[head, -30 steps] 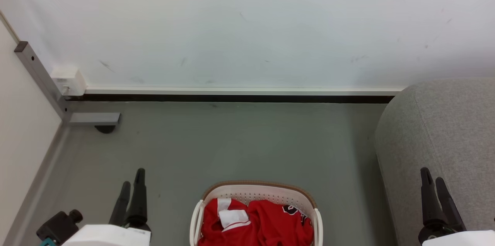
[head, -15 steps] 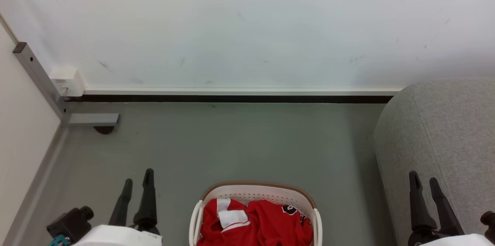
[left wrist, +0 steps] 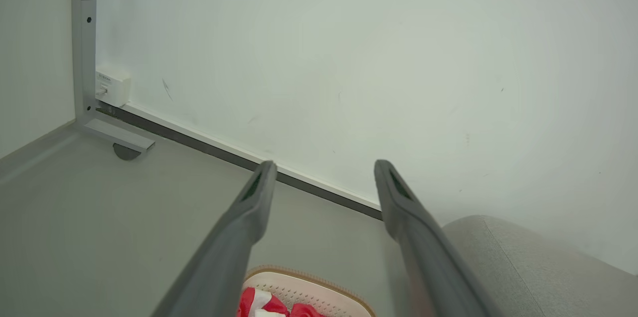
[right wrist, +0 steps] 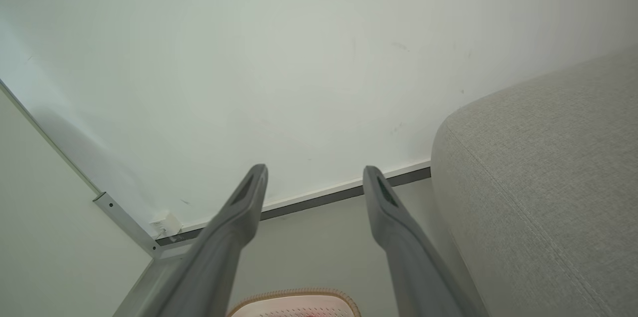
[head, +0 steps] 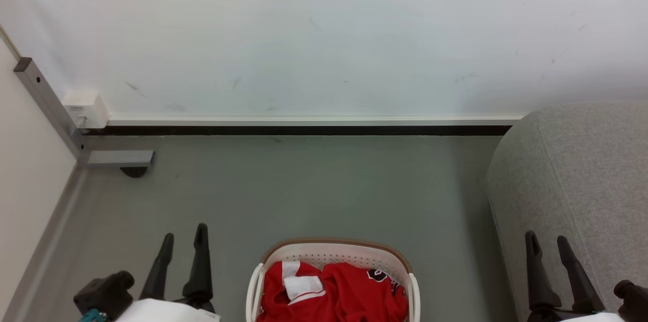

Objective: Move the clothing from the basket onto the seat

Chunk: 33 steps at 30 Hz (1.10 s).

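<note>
Sitting in the white laundry basket on the floor, bottom centre of head view: red clothing, white cuff on top. Left tool hangs left of the basket, fingers spread, empty. Right tool likewise spread and empty, over the grey sofa edge. Sofa stands right of the basket, not touching.

A scuffed white wall meets the grey floor at a dark skirting strip.
</note>
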### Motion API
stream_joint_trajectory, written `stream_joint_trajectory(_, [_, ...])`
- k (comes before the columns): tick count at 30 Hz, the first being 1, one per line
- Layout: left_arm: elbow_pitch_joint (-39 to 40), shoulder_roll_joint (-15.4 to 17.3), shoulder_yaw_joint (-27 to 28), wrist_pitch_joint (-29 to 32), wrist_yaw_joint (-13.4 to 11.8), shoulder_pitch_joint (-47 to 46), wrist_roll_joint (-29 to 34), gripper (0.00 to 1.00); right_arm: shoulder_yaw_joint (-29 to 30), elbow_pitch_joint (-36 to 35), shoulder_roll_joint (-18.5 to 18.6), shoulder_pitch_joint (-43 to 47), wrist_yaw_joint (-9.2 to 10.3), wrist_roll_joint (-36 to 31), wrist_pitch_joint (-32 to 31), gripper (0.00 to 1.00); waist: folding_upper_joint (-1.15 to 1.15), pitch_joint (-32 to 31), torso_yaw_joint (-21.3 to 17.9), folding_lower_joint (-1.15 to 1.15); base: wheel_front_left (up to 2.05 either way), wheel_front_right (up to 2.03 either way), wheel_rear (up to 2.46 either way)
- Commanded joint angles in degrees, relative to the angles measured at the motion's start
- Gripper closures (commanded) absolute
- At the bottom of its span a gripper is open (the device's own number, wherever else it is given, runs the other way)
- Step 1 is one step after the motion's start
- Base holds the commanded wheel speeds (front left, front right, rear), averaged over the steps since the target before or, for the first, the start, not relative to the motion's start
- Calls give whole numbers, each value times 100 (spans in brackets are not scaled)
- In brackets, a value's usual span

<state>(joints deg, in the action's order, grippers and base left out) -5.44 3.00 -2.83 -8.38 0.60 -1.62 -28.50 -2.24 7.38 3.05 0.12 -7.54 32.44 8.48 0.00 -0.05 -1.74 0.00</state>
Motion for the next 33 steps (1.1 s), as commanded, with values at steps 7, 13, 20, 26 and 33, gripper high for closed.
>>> stream_joint_trajectory(7, [122, 71, -57, -161, -56, 22, 548, 0, -45, -148, 3, 24, 6, -493, 141, 0, 0, 10, -17, 0, 0, 0, 0])
stream_joint_trajectory(13, [153, 72, -103, -236, -91, 37, 871, 0, -67, -203, -4, 58, 7, -807, 226, 0, 0, 1, -26, 0, 0, 0, 0])
stream_joint_trajectory(20, [233, 74, -121, -322, -136, 59, 1239, 0, -84, -265, -6, 95, 8, -1136, 313, 0, 0, -8, -35, 0, 0, 0, 0])
stream_joint_trajectory(26, [275, 81, -154, -399, -158, 78, 1552, 0, -103, -291, -9, 112, 8, -1351, 390, 0, 0, -5, -49, 0, 0, 0, 0])
stream_joint_trajectory(33, [319, 74, -200, -465, -184, 91, 1821, 0, -151, -309, -12, 117, 9, -1543, 456, 0, 0, -9, -65, 0, 0, 0, 0])
